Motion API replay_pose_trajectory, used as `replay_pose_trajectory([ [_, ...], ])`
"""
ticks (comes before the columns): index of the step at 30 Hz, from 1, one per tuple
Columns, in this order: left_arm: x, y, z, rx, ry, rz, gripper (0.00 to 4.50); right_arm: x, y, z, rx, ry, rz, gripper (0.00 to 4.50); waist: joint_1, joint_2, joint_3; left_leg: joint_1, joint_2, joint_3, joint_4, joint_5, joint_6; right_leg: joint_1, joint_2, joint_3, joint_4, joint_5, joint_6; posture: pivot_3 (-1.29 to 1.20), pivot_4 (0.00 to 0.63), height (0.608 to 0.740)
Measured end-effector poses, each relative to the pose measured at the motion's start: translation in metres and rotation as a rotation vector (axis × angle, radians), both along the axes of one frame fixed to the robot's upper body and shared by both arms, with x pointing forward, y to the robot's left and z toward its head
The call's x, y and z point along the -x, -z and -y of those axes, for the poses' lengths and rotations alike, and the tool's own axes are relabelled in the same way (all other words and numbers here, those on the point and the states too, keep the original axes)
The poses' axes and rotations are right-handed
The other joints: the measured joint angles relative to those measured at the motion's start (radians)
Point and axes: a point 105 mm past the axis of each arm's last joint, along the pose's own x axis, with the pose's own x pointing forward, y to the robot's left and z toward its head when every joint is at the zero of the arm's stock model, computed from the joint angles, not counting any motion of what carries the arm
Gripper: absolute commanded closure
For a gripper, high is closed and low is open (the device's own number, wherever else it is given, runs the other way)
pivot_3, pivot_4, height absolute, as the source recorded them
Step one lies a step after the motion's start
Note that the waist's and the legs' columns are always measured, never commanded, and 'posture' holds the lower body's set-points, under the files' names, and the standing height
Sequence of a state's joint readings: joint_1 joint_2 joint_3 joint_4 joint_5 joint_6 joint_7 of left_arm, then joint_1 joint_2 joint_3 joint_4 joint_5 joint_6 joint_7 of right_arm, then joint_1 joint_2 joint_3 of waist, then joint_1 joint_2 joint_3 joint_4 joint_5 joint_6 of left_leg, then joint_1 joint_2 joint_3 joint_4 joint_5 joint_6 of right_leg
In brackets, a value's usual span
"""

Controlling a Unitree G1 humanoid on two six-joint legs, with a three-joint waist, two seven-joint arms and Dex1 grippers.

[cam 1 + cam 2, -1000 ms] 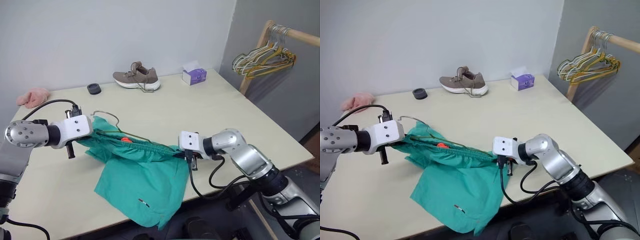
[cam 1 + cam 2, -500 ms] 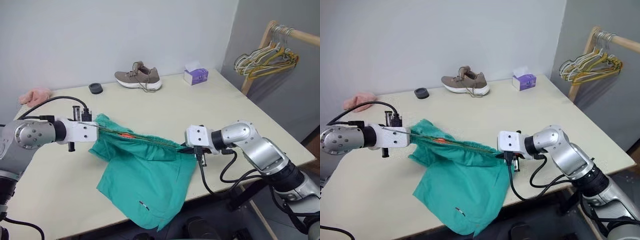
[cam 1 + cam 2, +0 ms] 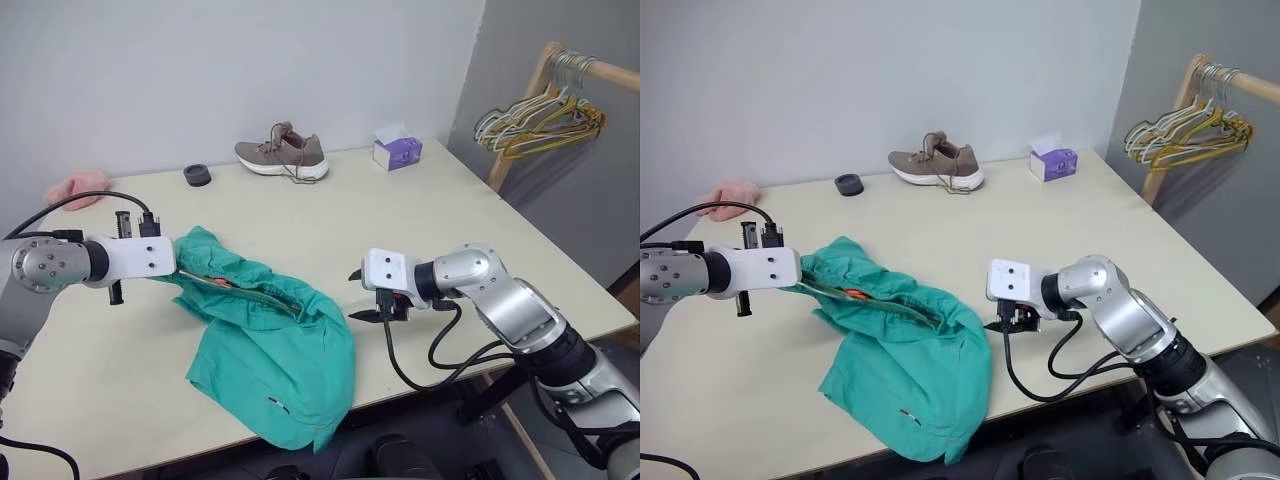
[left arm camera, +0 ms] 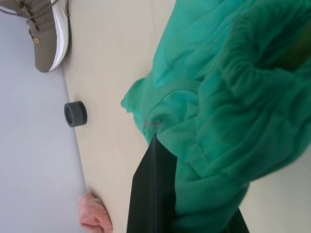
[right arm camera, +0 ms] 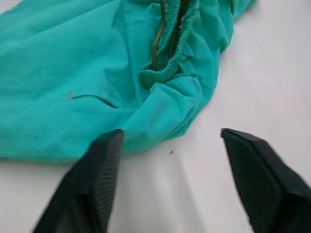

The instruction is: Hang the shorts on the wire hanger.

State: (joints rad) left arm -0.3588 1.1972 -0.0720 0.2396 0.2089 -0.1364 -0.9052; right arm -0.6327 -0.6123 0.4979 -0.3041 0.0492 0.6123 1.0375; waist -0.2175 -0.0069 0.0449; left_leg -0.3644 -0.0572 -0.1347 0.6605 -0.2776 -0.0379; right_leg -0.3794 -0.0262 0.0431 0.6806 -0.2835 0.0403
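The teal-green shorts lie bunched on the table, one leg hanging over the front edge. My left gripper is shut on their left end, with fabric bunched against its black finger. A stretch of the thin olive wire hanger runs inside the gathered waistband; its hook is hidden. My right gripper stands open just to the right of the shorts and holds nothing. Its two black fingers are spread over bare table beside the waistband's end.
A brown shoe, a black ring and a purple tissue box sit along the table's far side. A pink fluffy cloth lies far left. A wooden rack with bunched hangers stands on the right.
My right gripper has opened and let go of the waistband. The stretched waistband has gone slack, and the shorts have slumped toward my left gripper, which shifted slightly left.
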Motion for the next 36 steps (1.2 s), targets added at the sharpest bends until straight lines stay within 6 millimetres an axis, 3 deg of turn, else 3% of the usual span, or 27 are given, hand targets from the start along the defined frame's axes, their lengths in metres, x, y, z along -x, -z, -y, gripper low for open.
replay_pose_trajectory([
  [1, -0.001, 0.002, 0.001, 0.012, -0.003, -0.002, 4.50, 0.001, 0.002, 0.001, 0.001, 0.004, -0.006, 0.02, -0.001, 0.000, 0.000, 0.000, 0.000, 0.000, 0.000, 0.000, 0.000, 0.000, 0.000, 0.000, 0.000, 0.000, 0.000, -0.26, 0.000, 0.740],
  [4, -0.004, 0.008, 0.007, 0.133, -0.043, -0.006, 4.50, -0.001, 0.007, -0.002, -0.023, 0.047, -0.004, 0.02, -0.004, 0.000, 0.000, 0.000, 0.000, 0.000, 0.001, 0.000, 0.000, 0.000, 0.000, 0.000, 0.001, 0.000, 0.000, -0.26, 0.000, 0.740],
  [9, -0.010, 0.012, 0.024, 0.609, -0.185, -0.035, 4.50, -0.011, -0.003, -0.029, -0.201, 0.145, 0.045, 0.02, -0.011, -0.001, -0.001, 0.001, 0.001, -0.001, 0.001, 0.000, 0.000, 0.000, 0.001, 0.000, 0.002, 0.000, 0.000, -0.27, 0.000, 0.740],
  [15, 0.002, 0.026, 0.020, 0.875, -0.305, -0.142, 4.50, -0.014, 0.001, -0.032, -0.245, 0.195, 0.032, 0.02, -0.030, -0.003, -0.002, 0.000, 0.000, -0.001, 0.001, 0.000, 0.000, 0.000, 0.000, 0.001, 0.000, 0.003, -0.005, -0.27, 0.000, 0.740],
  [22, 0.020, 0.034, 0.041, 0.916, -0.231, -0.265, 4.50, -0.026, 0.009, -0.026, -0.238, 0.265, 0.037, 0.02, -0.032, -0.003, -0.002, 0.001, 0.000, -0.001, 0.001, 0.000, 0.000, 0.000, 0.000, 0.001, 0.000, 0.003, -0.005, -0.26, 0.000, 0.740],
  [30, 0.022, 0.032, 0.044, 0.900, -0.212, -0.280, 4.50, -0.059, 0.003, -0.014, -0.182, 0.332, 0.138, 0.02, -0.032, -0.003, -0.002, 0.001, 0.000, 0.000, 0.000, 0.000, 0.000, 0.000, 0.000, 0.001, 0.000, 0.003, -0.005, -0.24, 0.000, 0.740],
  [36, 0.025, 0.033, 0.044, 0.887, -0.210, -0.287, 4.50, -0.057, 0.010, -0.010, -0.150, 0.288, 0.085, 0.02, -0.031, -0.003, -0.002, 0.001, 0.000, 0.000, 0.000, 0.000, 0.000, 0.000, 0.000, 0.001, 0.000, 0.003, -0.005, -0.24, 0.000, 0.740],
])
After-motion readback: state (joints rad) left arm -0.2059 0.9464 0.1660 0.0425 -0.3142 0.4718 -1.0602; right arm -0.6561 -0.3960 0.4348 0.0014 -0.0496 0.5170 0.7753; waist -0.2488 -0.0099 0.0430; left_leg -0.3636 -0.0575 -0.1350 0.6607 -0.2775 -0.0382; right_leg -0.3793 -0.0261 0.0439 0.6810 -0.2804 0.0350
